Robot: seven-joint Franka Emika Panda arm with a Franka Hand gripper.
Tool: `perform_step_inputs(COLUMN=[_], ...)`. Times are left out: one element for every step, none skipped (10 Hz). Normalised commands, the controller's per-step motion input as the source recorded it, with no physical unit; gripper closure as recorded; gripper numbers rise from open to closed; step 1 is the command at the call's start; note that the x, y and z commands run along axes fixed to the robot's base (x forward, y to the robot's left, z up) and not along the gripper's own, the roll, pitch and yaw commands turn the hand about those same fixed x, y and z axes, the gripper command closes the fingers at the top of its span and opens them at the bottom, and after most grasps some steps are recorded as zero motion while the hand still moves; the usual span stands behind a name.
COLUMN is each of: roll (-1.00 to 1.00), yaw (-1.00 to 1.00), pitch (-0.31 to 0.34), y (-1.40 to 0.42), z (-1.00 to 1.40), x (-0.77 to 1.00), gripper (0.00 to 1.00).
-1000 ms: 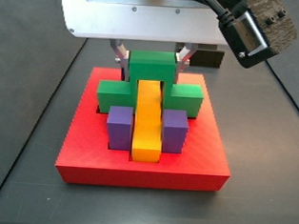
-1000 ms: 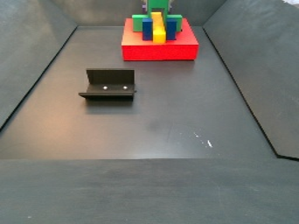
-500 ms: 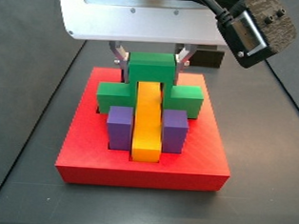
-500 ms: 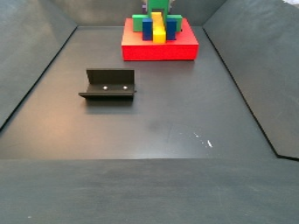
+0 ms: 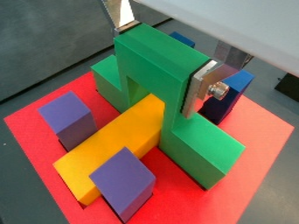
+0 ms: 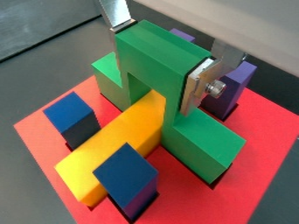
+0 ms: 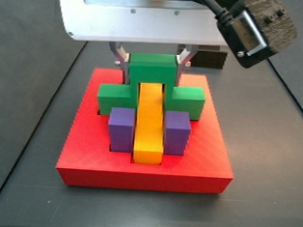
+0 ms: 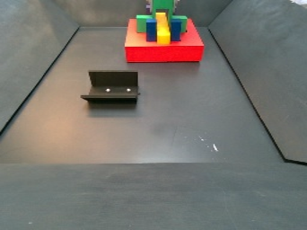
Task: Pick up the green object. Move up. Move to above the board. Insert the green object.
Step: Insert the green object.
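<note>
Wrist views first: you've got the gripper point(image 5: 163, 54) closed onto the green object point(image 5: 163, 105), silver finger plates w/ dark pads pressed on opposite faces of its tall centre block; one finger point(image 5: 208, 86) shows its bolt clearly, its mate only peeks out at the far edge. The green piece straddles the yellow bar point(image 5: 114, 143), which runs under its arch, and both side arms lie low against the board point(image 5: 263, 140). Blocks flank the bar on either side, e.g. a purple block point(image 5: 68, 117) near one arm. In a wrist view the same grip reads again: gripper point(image 6: 163, 51) clamped on the green object point(image 6: 163, 96), yellow bar point(image 6: 117, 144) passing beneath, a blue block point(image 6: 73, 118) beside it, red board point(image 6: 274, 149) under all. Side views: in a side view the gripper point(image 7: 154, 56) hangs from the white wrist housing point(image 7: 134, 16) right over the board's point(image 7: 144, 168) far half, fingers either side of the green object point(image 7: 152, 85); yellow bar point(image 7: 148, 120) runs toward the cam btwn two purple blocks point(image 7: 177, 132). In a side view the board point(image 8: 164, 51) sits at the far end of the dark floor, green object point(image 8: 157, 20) on it, gripper mostly cut off by the frame edge. The fixture point(image 8: 111, 87) stands well apart, nearer the cam, nothing on it.
</note>
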Motion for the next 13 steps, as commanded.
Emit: perform_step_inputs(roll=[-0.08,-0.07,-0.10,-0.08,-0.06,-0.03,-0.01,-0.01,0.00,0.00,0.02,0.00,0.00], yaw=[-0.06,-0.05,0.00,0.00,0.00,0.00,0.00,0.00,0.00,-0.01,-0.05,-0.09,-0.09], pitch=[-0.027,-0.033,-0.054,-0.054,-0.053,-0.036,-0.037,-0.044,-0.030,-0.011,-0.026,-0.044,-0.056], y=[0.10,0.07,0.00,0.00,0.00,0.00,-0.01,-0.01,-0.02,-0.02,-0.04,-0.04,-0.03], z=[0.00,0.00,0.00,-0.06,-0.10,-0.12,-0.12,-0.13,-0.17,-0.24,-0.35,-0.37,-0.39], x=[-0.29,-0.19,0.00,0.13,0.15,0.15,0.08,0.04,0.02,0.00,0.00,0.00,0.00], gripper=[1.00,1.00,1.00,1.00,1.00,1.00,1.00,1.00,1.00,1.00,1.00,1.00,1.00])
